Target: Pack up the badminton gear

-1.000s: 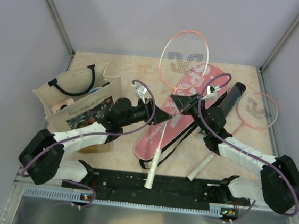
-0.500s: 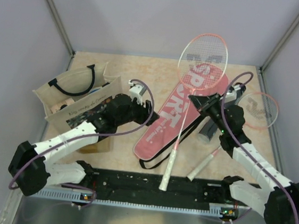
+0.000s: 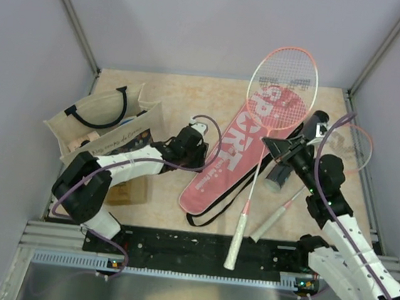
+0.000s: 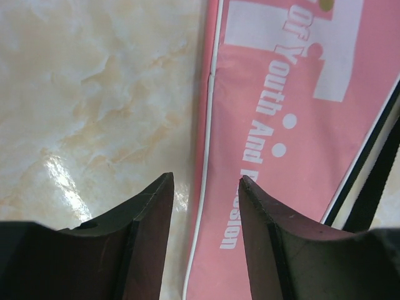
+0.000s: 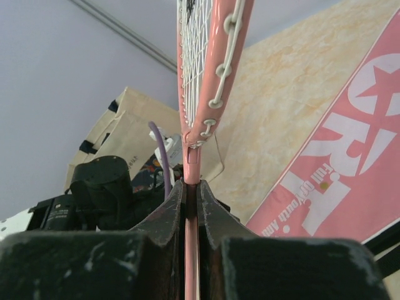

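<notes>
Overhead view, mid-task. The right gripper point(image 5: 191, 190) is clamped on the shaft of one pink-rimmed racket point(image 3: 284, 78) just below its head. It holds the racket off the table, head toward 1 o'clock and handle toward 6 o'clock, above the pink "SPORT" cover point(image 3: 215, 173). The cover lies flat at centre, running from 7 to 1 o'clock. The left gripper point(image 4: 203, 187), fingers apart, straddles the cover's white-piped 9 o'clock edge. The second racket point(image 3: 269, 224) and black tube point(image 3: 280, 174) lie at 3 o'clock.
</notes>
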### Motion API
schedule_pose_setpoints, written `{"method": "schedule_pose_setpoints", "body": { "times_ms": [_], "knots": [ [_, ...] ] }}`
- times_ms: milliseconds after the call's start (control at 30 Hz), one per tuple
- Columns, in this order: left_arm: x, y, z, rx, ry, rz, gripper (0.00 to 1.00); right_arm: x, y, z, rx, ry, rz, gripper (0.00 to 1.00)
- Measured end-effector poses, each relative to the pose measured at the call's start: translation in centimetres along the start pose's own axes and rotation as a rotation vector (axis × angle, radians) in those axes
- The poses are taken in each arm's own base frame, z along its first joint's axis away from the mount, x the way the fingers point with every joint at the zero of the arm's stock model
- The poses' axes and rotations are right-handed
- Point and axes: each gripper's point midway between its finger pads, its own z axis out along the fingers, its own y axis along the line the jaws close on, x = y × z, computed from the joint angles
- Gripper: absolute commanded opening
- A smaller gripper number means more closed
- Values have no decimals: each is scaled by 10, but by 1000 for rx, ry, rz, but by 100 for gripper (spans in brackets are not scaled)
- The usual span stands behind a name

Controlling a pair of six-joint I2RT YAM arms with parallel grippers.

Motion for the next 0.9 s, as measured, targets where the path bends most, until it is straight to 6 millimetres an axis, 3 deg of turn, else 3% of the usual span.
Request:
{"method": "schedule_pose_setpoints", "body": {
  "times_ms": [400,467,633,800,900],
  "knots": [
    [37,7,24,-18,107,-39,44,20,-19,-5,45,58,-2,0],
    [44,9,29,-29,126,-45,38,21,-20,-6,48,61,-3,0],
    [42,8,30,-29,119,-72,0,21,-20,-6,48,61,-3,0],
    [39,10,30,-56,102,-93,0,23,-22,-6,52,64,-6,0],
    [35,22,29,-109,86,-143,0,30,-30,-7,69,80,-8,0]
  ]
}}
